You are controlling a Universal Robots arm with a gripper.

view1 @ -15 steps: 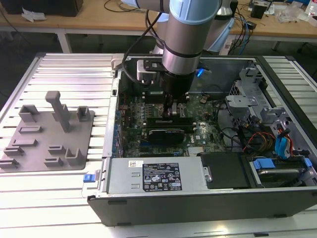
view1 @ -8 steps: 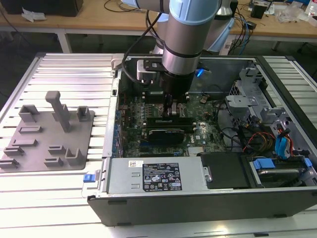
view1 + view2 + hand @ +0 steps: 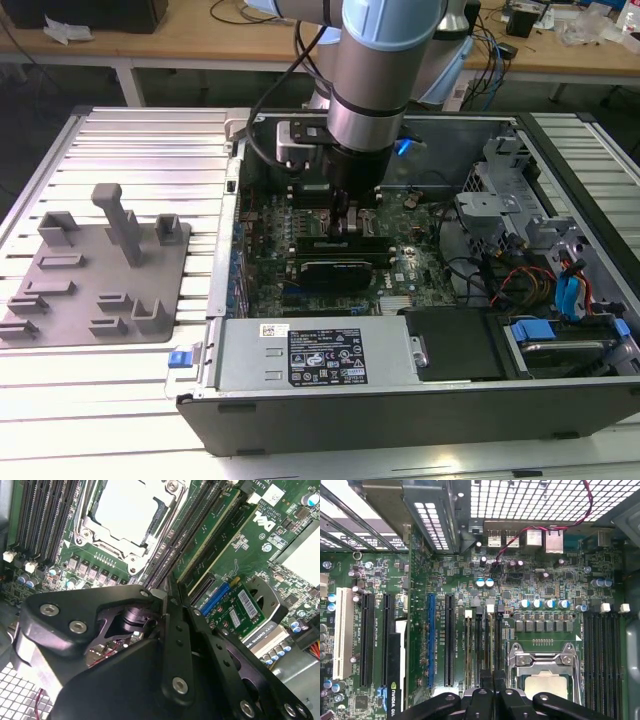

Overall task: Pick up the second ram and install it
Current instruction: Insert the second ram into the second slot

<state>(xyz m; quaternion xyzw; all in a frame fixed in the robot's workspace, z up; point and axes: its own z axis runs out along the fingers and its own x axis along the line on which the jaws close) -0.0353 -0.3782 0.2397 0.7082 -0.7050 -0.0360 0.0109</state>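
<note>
My gripper reaches down into the open computer case, onto the memory slots beside the CPU socket. The second ram, a thin green strip, stands on edge along a slot and runs out from under the fingertips. In the first wrist view its edge lines up with the gripper. In the second wrist view the gripper has its fingers drawn together on the strip, and the part beneath them is hidden.
A grey fixture plate with upright blocks lies on the ribbed table at the exterior view's left. A black card sits just in front of the gripper. A power supply and drive bays crowd the case.
</note>
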